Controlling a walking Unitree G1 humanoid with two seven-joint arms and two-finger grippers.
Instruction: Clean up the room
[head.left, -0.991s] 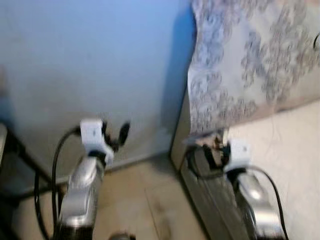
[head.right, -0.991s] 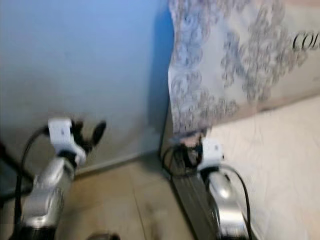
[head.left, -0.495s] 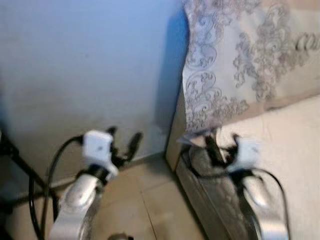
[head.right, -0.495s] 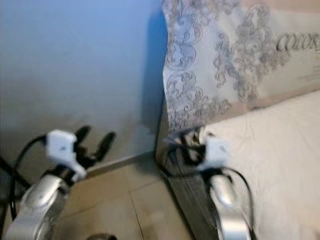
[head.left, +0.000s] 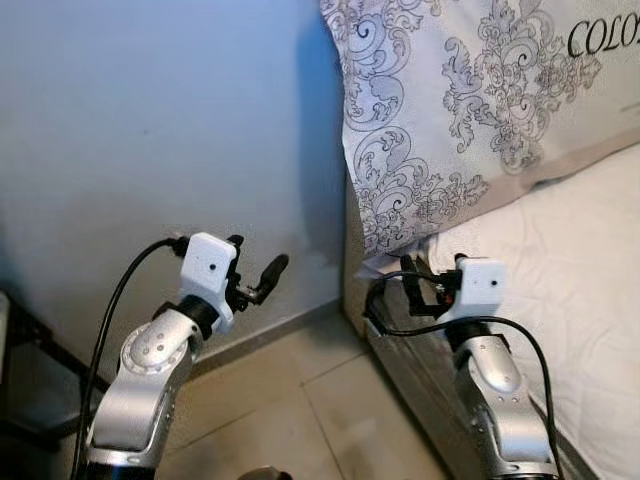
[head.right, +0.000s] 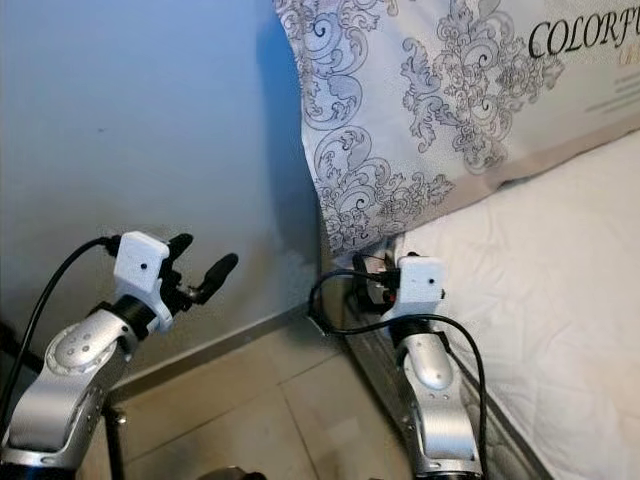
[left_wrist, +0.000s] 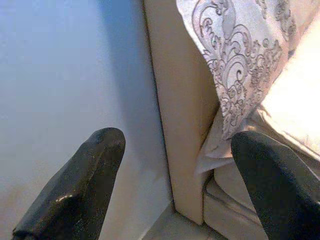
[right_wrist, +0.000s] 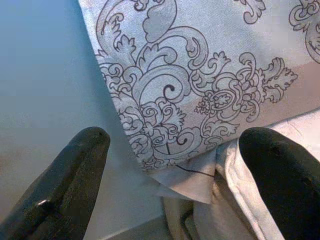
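On our left, the left gripper (head.left: 252, 283) hangs above the tiled floor (head.left: 300, 420) before the pale wall (head.left: 150, 130), fingers apart and empty. Beside it, our right gripper (right_wrist: 175, 165) points at the patterned pillow (head.left: 470, 110) leaning at the head of the white mattress (head.left: 570, 300), jaws spread wide, grasping nothing.

Two shiny silver arms with black pincers

Each arm has a white box at the wrist and a black cable looping beside it. The left pincer (head.left: 255, 280) and right pincer (head.right: 368, 280) have long black fingers, maybe rubbery.
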